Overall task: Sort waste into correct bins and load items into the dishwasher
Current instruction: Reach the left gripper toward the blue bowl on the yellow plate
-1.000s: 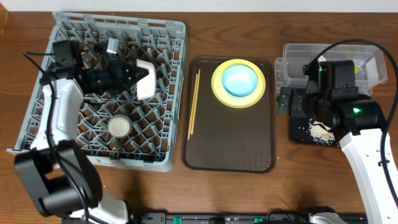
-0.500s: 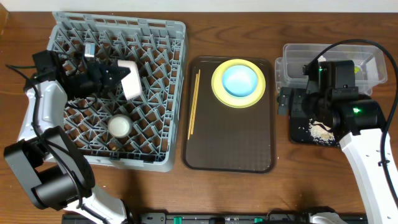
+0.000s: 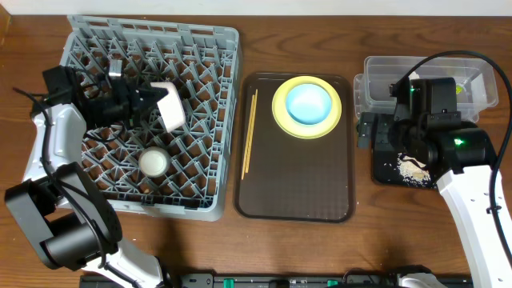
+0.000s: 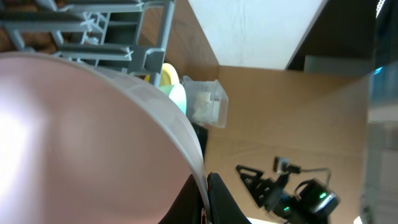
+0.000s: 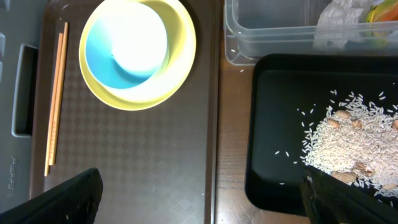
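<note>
The round plastic bowl [image 3: 170, 105] in the left hand [image 3: 154, 102] is pale pink; the square pegged rack [image 3: 210, 56] under it, grey latticework. By the right hand [image 5: 200, 186], whitish crumbly scraps [image 5: 348, 140] speckle a shallow black tray [image 5: 273, 124]; the flat serving tray [image 5: 143, 168] is finely chequered brown.

Pale pink bowl [image 3: 170, 106] tipped on edge over grey rack [image 3: 152, 22], light blue bowl [image 3: 308, 102] on yellow plate [image 3: 278, 112]

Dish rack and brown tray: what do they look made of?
The dish rack looks like moulded grey plastic, matte: thin lattice walls and pegs in one uniform colour. The brown tray looks like hard plastic too, with a fine checked texture and a soft sheen in the right wrist view; laminate cannot be ruled out.
</note>
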`<state>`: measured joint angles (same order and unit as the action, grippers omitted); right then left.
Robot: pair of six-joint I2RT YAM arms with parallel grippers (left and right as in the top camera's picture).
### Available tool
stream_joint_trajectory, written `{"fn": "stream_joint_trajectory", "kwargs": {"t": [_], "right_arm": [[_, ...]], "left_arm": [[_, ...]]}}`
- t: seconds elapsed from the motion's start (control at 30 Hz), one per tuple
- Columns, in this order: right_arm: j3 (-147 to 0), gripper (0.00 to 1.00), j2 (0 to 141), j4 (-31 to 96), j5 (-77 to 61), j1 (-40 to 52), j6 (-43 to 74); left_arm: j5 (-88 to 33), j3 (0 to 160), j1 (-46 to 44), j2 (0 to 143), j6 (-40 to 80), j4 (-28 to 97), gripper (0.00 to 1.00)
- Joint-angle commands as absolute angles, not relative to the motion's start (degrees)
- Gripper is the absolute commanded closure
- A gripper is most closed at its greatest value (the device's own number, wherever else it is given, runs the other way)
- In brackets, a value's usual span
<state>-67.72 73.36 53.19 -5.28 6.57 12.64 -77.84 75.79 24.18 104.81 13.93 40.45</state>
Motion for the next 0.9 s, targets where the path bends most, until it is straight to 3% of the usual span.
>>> {"fn": "stream_joint_trajectory", "kwargs": {"t": [0.0,0.2,0.43,0.47,0.57,0.6,0.87], "right_arm": [[-67.77,0.01,73.52,53.63,-4.73,5.91,13.02],[-67.77,0.01,73.52,53.6,-4.73,5.91,13.02],[-67.77,0.01,73.52,53.58,-4.73,5.91,13.02],[-67.77,0.01,73.52,53.58,-4.73,5.91,13.02],[-67.77,0.01,73.52,53.6,-4.73,5.91,13.02],[-67.77,0.01,73.52,53.6,-4.73,5.91,13.02],[-67.77,0.01,73.52,53.58,-4.71,5.91,13.02]], "left_arm": [[-73.71,75.83,26.0,105.58,21.12,40.66,0.94],[-70.28,75.44,26.17,105.58,19.03,42.04,0.94],[-49.12,75.44,26.5,105.56,14.76,52.58,0.87],[-48.75,75.44,26.74,105.56,14.55,52.95,0.83],[-48.71,75.44,27.62,105.54,13.96,54.26,0.57],[-48.18,75.44,27.79,105.54,13.96,54.61,0.54],[-42.5,75.46,27.94,101.6,12.47,56.47,0.46]]}}
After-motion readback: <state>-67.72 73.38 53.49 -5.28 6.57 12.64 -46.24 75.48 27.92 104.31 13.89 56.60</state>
